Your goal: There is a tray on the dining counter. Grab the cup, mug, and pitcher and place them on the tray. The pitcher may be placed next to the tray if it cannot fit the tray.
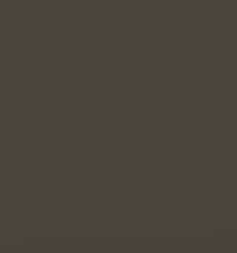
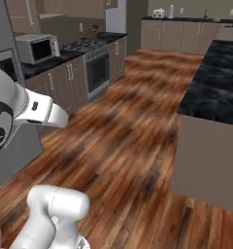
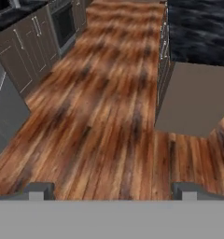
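Note:
My gripper (image 3: pixel 114 192) is open, its two dark fingertips (image 3: pixel 39 190) standing wide apart over the wooden floor with nothing between them. It hangs in the aisle, facing along the floor. To its right stands an island (image 3: pixel 198 32) with a black white-veined marble top and a plain beige end panel; I cannot tell whether this is the dining counter. The same island (image 2: pixel 215 82) lies at the right of the right base view. The tray, the cup, the mug and the pitcher are out of view.
A black worktop over beige cabinets runs along the left, carrying a microwave (image 2: pixel 38 47) and a stove (image 2: pixel 91 46). Wide wooden floor (image 2: pixel 123 136) lies between it and the island. A flat dark brown surface (image 1: pixel 118 126) stands close before the left base camera.

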### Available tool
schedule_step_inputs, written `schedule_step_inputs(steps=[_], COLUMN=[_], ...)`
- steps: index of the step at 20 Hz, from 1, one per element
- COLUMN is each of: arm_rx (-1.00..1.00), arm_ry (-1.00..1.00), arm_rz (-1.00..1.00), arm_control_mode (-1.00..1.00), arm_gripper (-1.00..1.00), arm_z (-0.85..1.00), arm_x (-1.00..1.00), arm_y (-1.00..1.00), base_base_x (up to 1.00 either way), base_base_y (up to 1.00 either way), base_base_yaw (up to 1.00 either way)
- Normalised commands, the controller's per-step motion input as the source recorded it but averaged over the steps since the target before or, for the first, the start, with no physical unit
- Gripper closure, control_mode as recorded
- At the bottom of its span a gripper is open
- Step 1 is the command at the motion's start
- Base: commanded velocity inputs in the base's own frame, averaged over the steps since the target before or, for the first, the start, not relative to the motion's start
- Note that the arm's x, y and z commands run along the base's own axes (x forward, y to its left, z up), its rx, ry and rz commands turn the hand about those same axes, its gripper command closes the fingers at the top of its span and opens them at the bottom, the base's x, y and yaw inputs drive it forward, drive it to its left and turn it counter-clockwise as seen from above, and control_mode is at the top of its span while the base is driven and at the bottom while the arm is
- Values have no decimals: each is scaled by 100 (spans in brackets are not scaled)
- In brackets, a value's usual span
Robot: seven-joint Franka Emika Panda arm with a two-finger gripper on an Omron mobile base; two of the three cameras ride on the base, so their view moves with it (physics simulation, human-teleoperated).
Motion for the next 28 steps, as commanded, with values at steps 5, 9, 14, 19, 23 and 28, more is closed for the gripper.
schedule_step_inputs(steps=[5,9,14,19,23,28], arm_rx=[0,0,0,0,0,0], arm_ry=[0,0,0,0,0,0], arm_rz=[0,0,0,0,0,0], arm_control_mode=[100,100,100,100,100,100], arm_gripper=[-100,-100,-100,-100,-100,-100], arm_z=[0,0,0,0,0,0], arm_x=[0,0,0,0,0,0], arm_y=[0,0,0,0,0,0], base_base_x=[100,100,94,100,100,100], base_base_y=[100,100,96,79,59,4], base_base_yaw=[-48,-47,-35,-23,-10,0])
